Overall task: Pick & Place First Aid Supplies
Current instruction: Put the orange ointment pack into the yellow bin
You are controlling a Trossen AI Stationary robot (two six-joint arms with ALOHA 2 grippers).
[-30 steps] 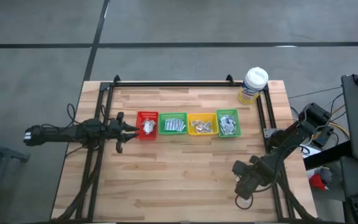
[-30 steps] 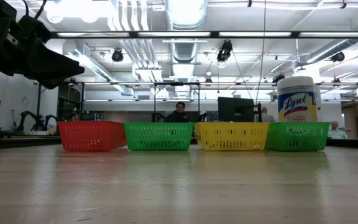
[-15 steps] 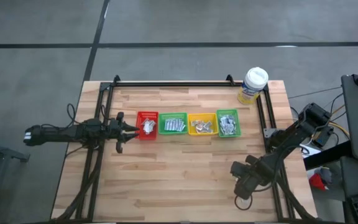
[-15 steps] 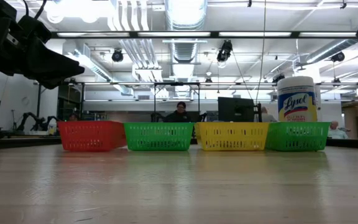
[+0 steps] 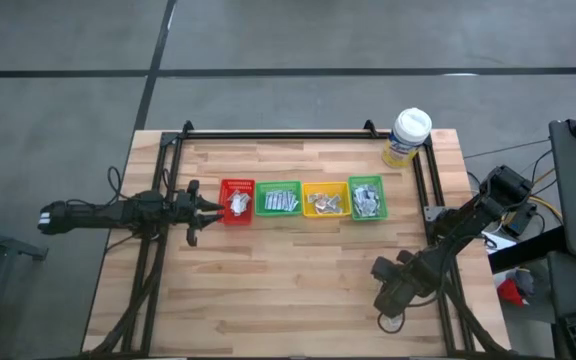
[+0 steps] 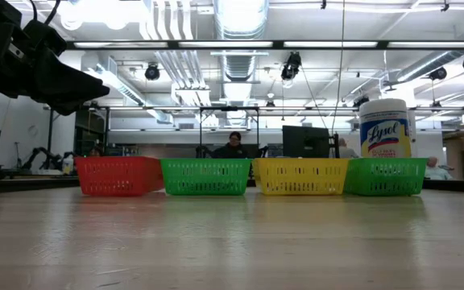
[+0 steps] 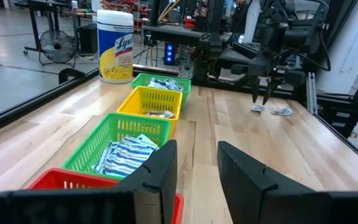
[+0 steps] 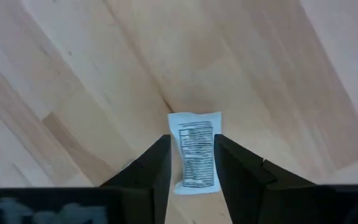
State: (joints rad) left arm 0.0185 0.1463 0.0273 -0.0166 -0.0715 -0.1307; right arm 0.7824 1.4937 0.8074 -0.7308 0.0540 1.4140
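Right tool (image 8: 191, 163): fingers parted, straddling a small white printed sachet (image 8: 195, 151) lying flat on the wooden tabletop (image 8: 73, 74); grip uncertain. Left tool (image 7: 196, 163): parted, empty, beside the red plastic bin (image 7: 61, 182).

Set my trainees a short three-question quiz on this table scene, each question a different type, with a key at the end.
1. Multiple choice: which bin is nearest the left pincer? A, yellow; B, red; C, the green one at the row's other end.
2. True or false: the wipes tub stands inside one of the bins.
3. Fill in: the right pincer is placed over a white printed ____ lying on the table.

Key
1. B: the red bin sits just beside the open, empty left pincer.
2. False: the tub stands on the table, behind the row of bins.
3. sachet.
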